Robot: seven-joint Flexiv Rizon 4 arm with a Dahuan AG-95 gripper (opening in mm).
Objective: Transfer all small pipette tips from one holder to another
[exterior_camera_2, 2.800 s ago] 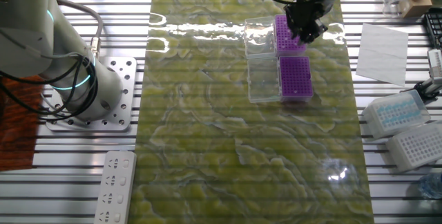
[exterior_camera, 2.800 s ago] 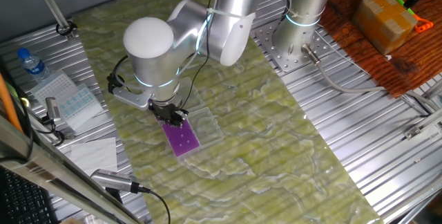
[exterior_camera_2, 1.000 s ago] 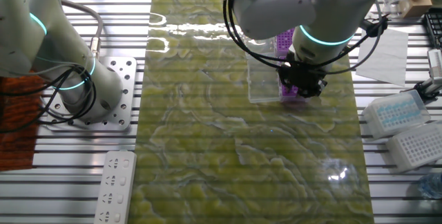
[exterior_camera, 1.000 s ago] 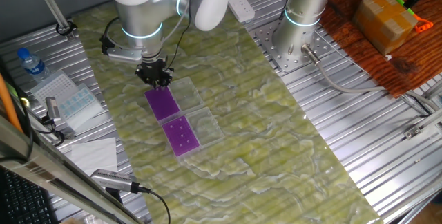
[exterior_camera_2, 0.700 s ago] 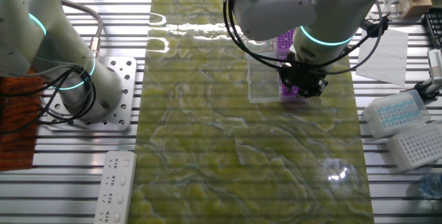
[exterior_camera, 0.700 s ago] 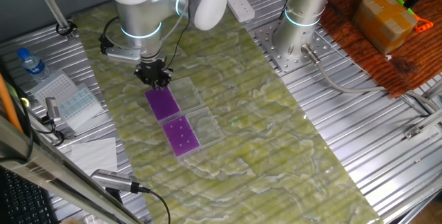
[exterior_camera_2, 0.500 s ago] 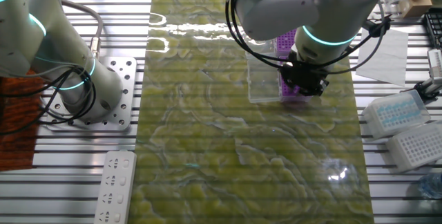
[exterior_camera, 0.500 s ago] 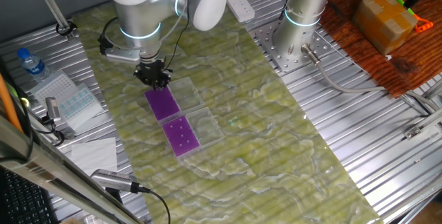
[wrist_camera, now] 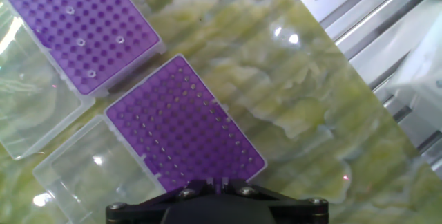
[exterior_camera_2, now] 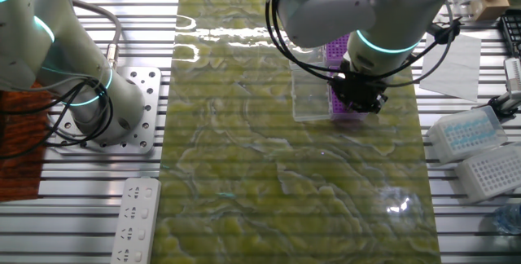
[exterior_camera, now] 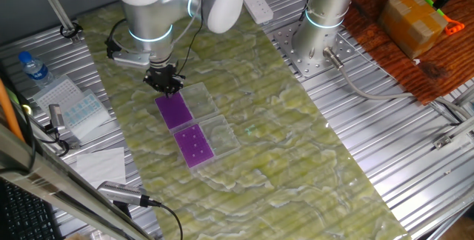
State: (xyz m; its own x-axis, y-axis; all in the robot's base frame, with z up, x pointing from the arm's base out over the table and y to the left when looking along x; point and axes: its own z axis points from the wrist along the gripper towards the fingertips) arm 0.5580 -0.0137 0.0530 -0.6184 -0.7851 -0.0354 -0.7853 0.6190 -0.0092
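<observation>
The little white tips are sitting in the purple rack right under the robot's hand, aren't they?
Not quite. The hand view shows the small pipette tips in the other purple rack, the farther one. The purple rack under the hand shows only bare holes.

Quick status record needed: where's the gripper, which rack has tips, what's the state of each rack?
gripper: over the far end of the empty rack; fingers closed
rack with tips: purple top, about five small pipette tips scattered in its holes
empty rack: purple top, no tips seen
clear lids: open, lying beside each rack
surface: green marbled mat
</observation>
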